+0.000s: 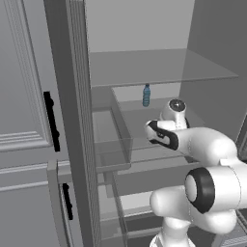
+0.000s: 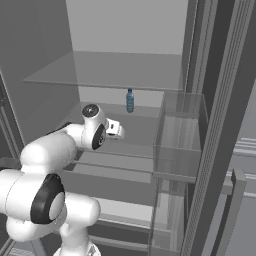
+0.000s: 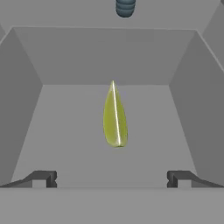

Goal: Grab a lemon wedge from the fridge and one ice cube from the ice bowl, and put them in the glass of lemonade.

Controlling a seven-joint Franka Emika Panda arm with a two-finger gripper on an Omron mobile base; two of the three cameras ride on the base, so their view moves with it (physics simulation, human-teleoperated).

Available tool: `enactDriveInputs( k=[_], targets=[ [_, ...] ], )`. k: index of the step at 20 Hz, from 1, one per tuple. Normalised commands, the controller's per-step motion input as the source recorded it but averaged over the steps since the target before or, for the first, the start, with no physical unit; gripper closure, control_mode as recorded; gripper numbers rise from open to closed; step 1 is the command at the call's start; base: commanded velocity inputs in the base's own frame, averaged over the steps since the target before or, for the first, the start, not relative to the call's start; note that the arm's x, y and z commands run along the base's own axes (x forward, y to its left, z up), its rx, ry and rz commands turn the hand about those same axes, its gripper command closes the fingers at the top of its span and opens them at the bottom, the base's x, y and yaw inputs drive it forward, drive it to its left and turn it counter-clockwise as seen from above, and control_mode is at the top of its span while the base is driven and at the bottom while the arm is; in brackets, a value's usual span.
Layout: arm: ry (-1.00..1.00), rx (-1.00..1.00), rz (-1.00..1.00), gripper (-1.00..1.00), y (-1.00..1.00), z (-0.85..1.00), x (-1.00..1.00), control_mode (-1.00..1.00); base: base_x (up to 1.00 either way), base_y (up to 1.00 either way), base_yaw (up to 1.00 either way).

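Your pincer [image 3: 112, 178] stood wide apart, holding nothing, inside the fridge [image 1: 72, 120]. Right ahead of it, between its tips but not touching, lay the lemon wedge [image 3: 115, 116]. Your arm hid that wedge from both base views. Beyond it stood a blue bottle [image 2: 130, 100], cut off in the hand view.

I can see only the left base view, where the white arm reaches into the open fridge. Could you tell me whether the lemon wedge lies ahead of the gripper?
Observer: Yes. In the hand view, the small yellow-green lemon wedge sits on the grey shelf, centred ahead of the gripper.
Operator: Thank you. Is the gripper open?
Observer: Open. Its two dark tips stand wide apart, and the wedge is beyond them, untouched.
Operator: Is anything behind the wedge?
Observer: The small blue bottle stands farther back, almost in line with the wedge.
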Motion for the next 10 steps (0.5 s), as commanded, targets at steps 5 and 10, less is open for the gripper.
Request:
enactDriveInputs(
  k=[5,10],
  targets=[
    [0.01,0.00,0.00,-1.00,0.00,-0.20,0.40,-1.00,0.00,0.00,0.00],
    [0.01,0.00,0.00,-1.00,0.00,-0.26,0.39,-1.00,0.00,0.00,0.00]
  ],
)
